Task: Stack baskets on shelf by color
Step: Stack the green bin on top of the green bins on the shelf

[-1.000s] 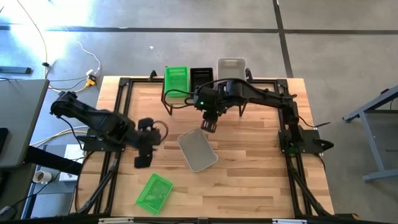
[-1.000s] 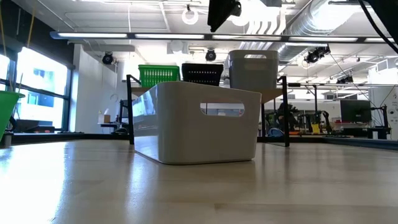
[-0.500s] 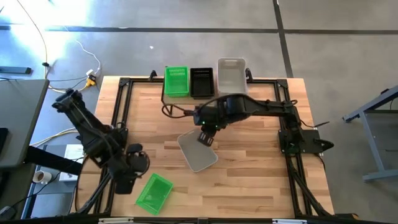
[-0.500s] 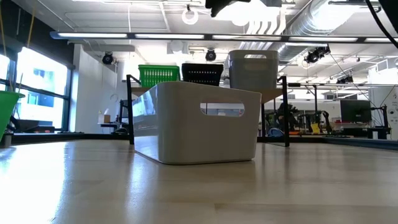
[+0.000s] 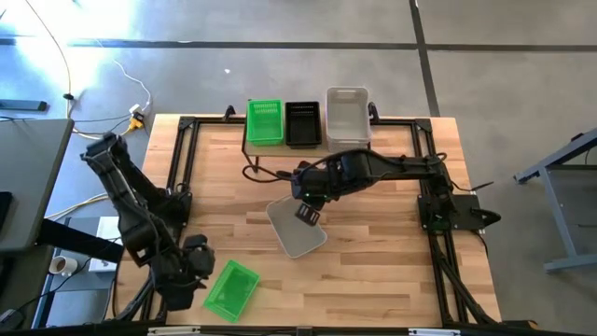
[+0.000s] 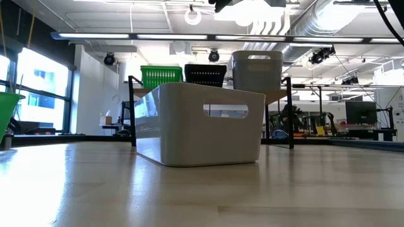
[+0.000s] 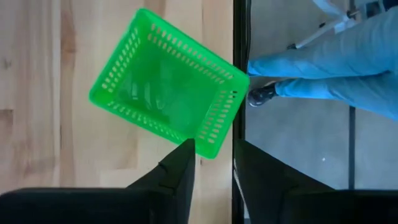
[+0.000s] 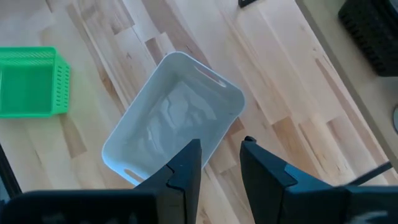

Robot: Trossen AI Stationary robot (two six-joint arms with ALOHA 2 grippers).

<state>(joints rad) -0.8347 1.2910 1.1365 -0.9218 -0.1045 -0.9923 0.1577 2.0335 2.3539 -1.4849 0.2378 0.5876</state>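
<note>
On the shelf (image 6: 275, 96) at the far edge stand green (image 5: 264, 122), black (image 5: 302, 123) and grey (image 5: 347, 115) baskets side by side, the grey one tallest. A loose grey basket (image 5: 297, 227) rests upright on its base mid-table. A loose green basket (image 5: 230, 289) sits near the near-left corner. My right gripper (image 5: 308, 213) hovers open above the grey basket's (image 8: 174, 124) far-right rim. My left gripper (image 7: 214, 168) hangs open above the green basket's (image 7: 168, 115) corner beside the table's edge. The low view shows neither gripper's fingers.
Black frame rails (image 5: 182, 168) run along the table's sides. A person's legs in blue trousers (image 7: 323, 68) stand just past the rail by the green basket. Bare wood lies between the two loose baskets and to the right of the grey one.
My left arm has swung from mid-left toward the near-left corner, ending above the green basket. My right gripper has come away from the shelf toward the near edge and now stands over the grey basket. No basket has moved.
</note>
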